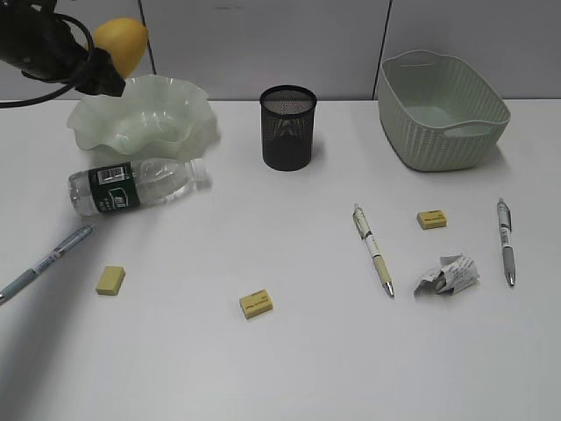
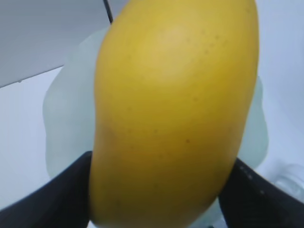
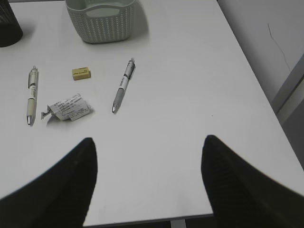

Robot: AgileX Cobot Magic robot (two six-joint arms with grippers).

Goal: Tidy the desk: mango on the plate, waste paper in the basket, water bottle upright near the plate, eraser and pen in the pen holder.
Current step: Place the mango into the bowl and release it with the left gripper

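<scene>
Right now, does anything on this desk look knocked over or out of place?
Yes. The water bottle lies on its side in front of the plate instead of standing. The waste paper sits crumpled on the desk between two pens, outside the basket.

upper left: mango (image 1: 123,41) above plate (image 1: 180,110)
below plate: water bottle (image 1: 136,186) lying on desk (image 1: 280,351)
centre back: pen holder (image 1: 287,127)
upper right: basket (image 1: 443,110)
lower right: waste paper (image 1: 449,274) between two pens
</scene>
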